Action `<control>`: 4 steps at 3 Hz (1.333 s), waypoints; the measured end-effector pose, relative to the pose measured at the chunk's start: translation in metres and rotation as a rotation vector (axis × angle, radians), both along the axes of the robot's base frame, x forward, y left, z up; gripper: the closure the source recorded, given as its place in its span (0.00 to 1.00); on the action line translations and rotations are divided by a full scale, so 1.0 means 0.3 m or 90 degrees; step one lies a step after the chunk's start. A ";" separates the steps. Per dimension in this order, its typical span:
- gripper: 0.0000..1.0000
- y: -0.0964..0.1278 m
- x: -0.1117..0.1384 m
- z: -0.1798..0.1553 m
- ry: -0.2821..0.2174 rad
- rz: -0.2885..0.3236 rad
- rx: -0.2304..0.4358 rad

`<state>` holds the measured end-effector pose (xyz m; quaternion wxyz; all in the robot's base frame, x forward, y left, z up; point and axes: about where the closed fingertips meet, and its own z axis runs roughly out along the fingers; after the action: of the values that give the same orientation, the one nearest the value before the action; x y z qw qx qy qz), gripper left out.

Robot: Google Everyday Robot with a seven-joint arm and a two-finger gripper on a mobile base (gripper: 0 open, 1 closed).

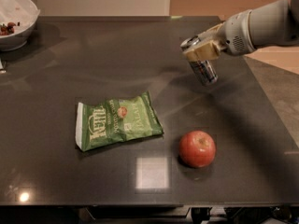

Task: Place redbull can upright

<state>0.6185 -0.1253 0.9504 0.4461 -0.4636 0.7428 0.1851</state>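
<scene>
The redbull can [202, 68] is a slim silver and blue can held tilted above the dark table [56, 171] at the right rear, its top toward the upper left and its bottom toward the lower right. My gripper [200, 50] comes in from the right on a grey arm and is shut on the can's upper part, with tan fingers [202, 53] across it. The can hangs over the table and casts a shadow below it.
A green chip bag [116, 120] lies flat at the table's middle left. A red apple [197, 148] sits in front of the can, nearer the front edge. A white bowl [14, 17] with food stands at the far left corner.
</scene>
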 end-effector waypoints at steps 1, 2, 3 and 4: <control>1.00 -0.009 -0.035 0.003 -0.067 0.022 0.051; 1.00 -0.021 -0.060 0.001 -0.117 0.035 0.109; 1.00 -0.036 -0.072 -0.010 -0.136 0.031 0.163; 1.00 -0.049 -0.075 -0.014 -0.148 0.023 0.209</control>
<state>0.5961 -0.1400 0.9460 0.5953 -0.4163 0.6375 0.2568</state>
